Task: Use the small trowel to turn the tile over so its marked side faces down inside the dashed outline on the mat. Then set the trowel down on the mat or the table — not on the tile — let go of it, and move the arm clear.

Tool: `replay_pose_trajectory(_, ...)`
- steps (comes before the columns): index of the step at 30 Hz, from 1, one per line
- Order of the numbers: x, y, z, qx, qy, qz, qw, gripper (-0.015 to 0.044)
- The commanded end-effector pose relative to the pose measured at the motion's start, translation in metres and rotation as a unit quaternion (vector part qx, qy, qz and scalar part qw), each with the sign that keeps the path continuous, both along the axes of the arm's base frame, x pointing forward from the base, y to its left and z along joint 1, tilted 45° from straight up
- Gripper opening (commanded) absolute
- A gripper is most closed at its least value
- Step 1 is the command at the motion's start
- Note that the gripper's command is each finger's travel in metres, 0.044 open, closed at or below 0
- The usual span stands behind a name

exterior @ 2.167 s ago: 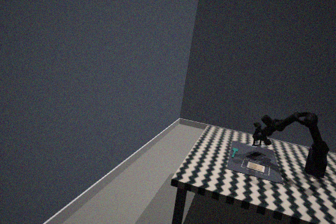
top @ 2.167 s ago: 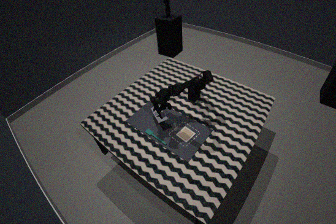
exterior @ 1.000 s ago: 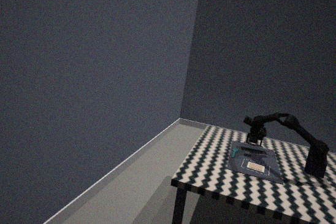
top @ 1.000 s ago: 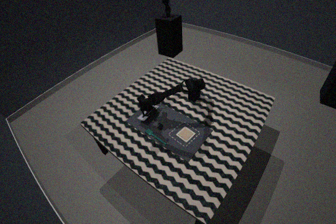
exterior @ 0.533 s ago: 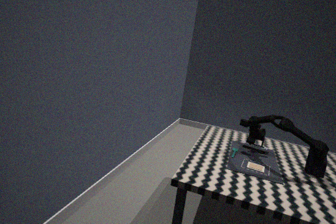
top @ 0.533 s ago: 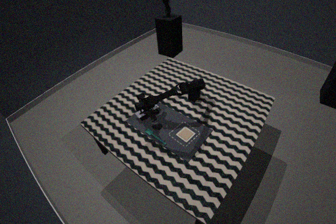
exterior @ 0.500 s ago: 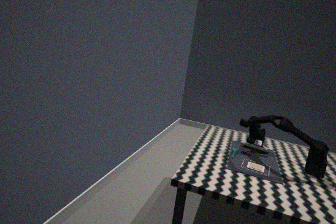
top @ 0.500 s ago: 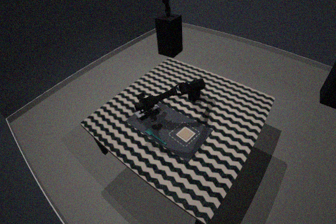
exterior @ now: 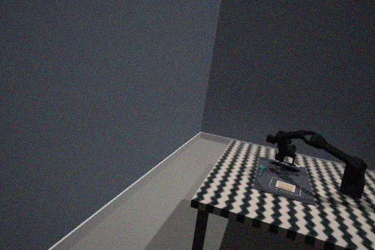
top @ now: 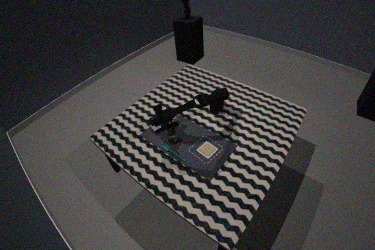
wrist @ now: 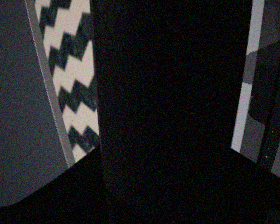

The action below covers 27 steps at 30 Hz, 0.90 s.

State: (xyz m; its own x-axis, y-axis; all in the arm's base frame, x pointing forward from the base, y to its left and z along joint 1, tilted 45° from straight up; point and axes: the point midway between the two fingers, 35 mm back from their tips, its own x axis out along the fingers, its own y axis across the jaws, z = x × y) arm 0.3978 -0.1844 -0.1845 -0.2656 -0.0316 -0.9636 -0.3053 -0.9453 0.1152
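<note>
Starting at the left of the top view, the black parallel-jaw gripper is seen low over the far-left corner of the dark grey rectangular mat, which lies on the black-and-white zigzag table. The jaws are clamped at a middling width on a broad dark object that fills the wrist view; what it is cannot be made out.

Just to the right and nearer the camera, a slim teal tool, judged to be the small trowel, lies flat on the mat, apart from the gripper.

Further right, the tan square tile rests inside the white dashed outline. Whether its marked side is up cannot be told.

The tile appears not yet to have been turned, and the step in hand is judged to be getting the trowel to it. To do this well:

- What is held should be confirmed first. If it is not the trowel, the teal tool must be gripped by its handle.
- The blade should be kept flat and slid under one tile edge.
- The lift should be slow and about the opposite edge, so that the tile lands within the dashes.

At the far right, the arm's black base stands on the table beyond the mat.
</note>
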Motion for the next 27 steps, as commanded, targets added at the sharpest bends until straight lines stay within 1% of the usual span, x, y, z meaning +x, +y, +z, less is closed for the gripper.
replay_pose_trajectory(1, 0.001, -0.001, -0.004, -0.006, -0.001, -0.004, 1.000, 0.0000)
replay_pose_trajectory(17, 0.003, 0.015, -0.021, -0.005, -0.001, -0.004, 1.000, 0.0000)
replay_pose_trajectory(27, 0.003, 0.015, -0.021, -0.005, -0.001, -0.004, 1.000, 0.0263)
